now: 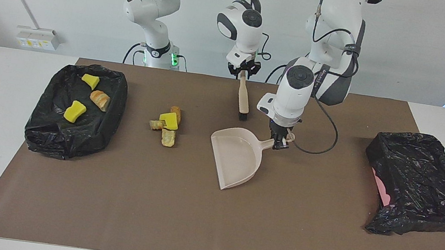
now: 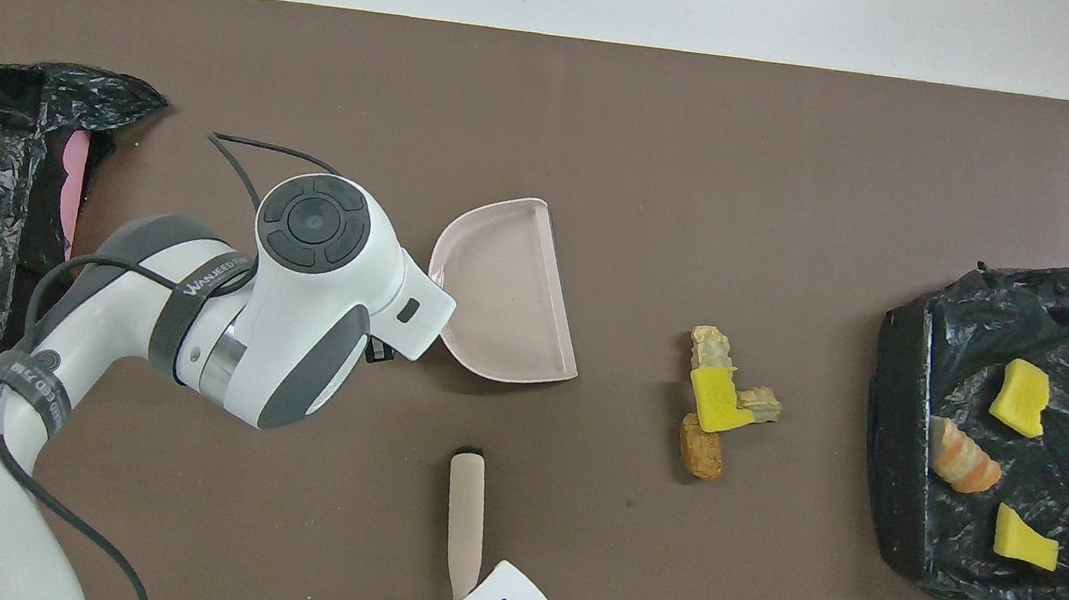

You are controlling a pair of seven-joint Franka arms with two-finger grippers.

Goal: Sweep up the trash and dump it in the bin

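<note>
Trash is split between two places: four chunks, yellow sponge and tan bread, lie huddled on the brown mat toward the right arm's end of the table, and three more already sit in the black-lined bin at that end. A second lined bin stands at the left arm's end.

The left gripper has its jaws clamped on the handle of the pink dustpan, which rests on the mat with its open lip facing mostly toward the loose pile's side and slightly away from the robots. The dustpan is well apart from that pile, with bare mat between them. The right gripper is at one end of the brush, whose handle is held nearly level, pointing out over the mat, nearer to the robots than the dustpan; whether its jaws grip the handle or have loosened I cannot tell.

What the next move turns on, as I judge it: the pile lies roughly in front of the dustpan's lip, toward the right arm's end, so the lip needs little turning to face it while the brush comes round to the pile's bin side.
</note>
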